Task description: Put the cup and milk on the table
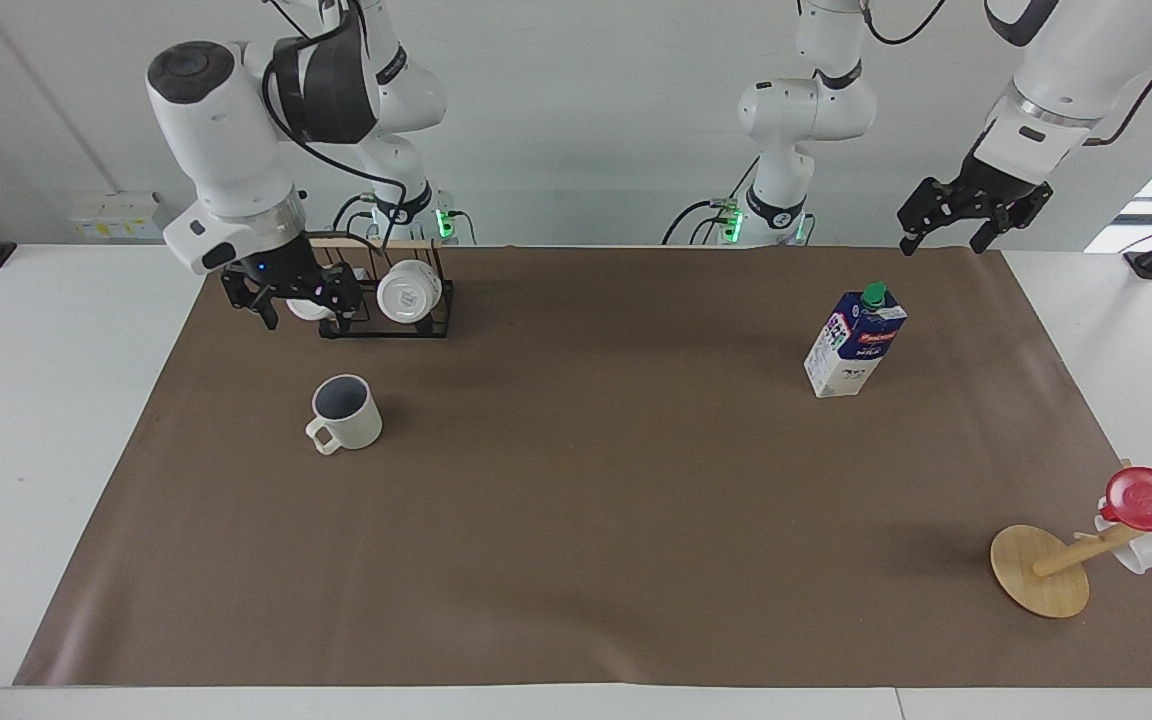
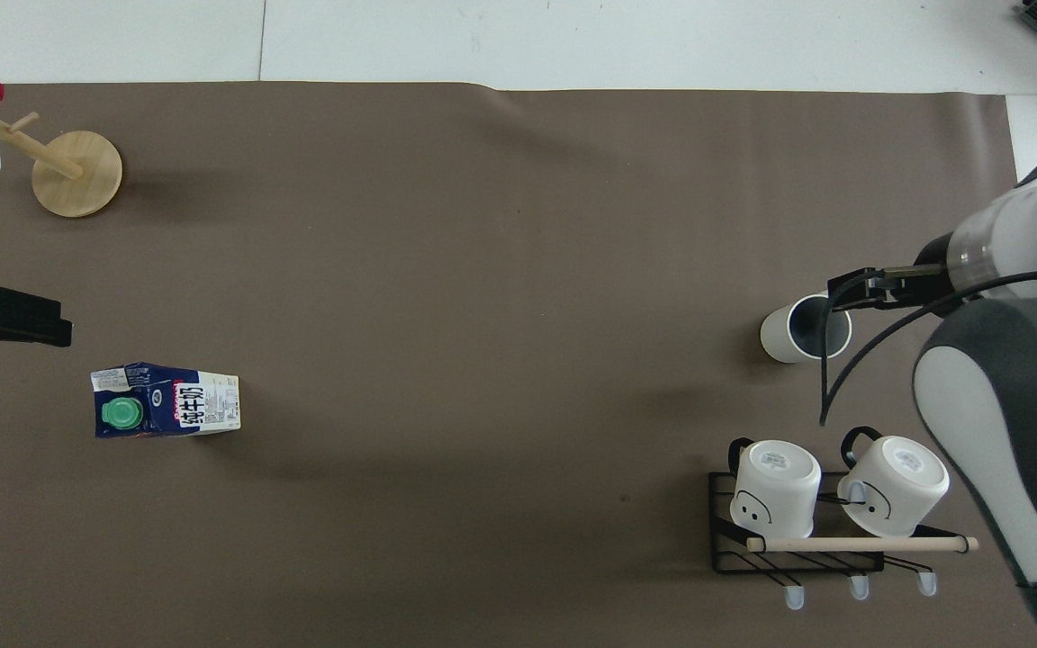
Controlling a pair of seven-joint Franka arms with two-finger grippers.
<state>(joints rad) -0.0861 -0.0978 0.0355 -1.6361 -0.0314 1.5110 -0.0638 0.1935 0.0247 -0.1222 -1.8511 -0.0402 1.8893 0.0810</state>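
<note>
— White walls stood over the wide counter [image 1: 56, 420] and its brown mat. Where was the cup [image 1: 346, 413]?

— Upright on the mat, just below the right pincer [image 1: 291, 300], whose fingers stood apart around nothing. The milk [image 1: 854, 343] stood under the left pincer [image 1: 974, 215], which waited, also parted and empty.

— How would they handle?

— I judged the cup stiff, slick and breakable, best taken by its rim; the carton light, squeezable, gripped mid-body.

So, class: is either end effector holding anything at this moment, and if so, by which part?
Nothing is held. The right end effector hangs open above the cup; the left end effector waits empty.
</note>
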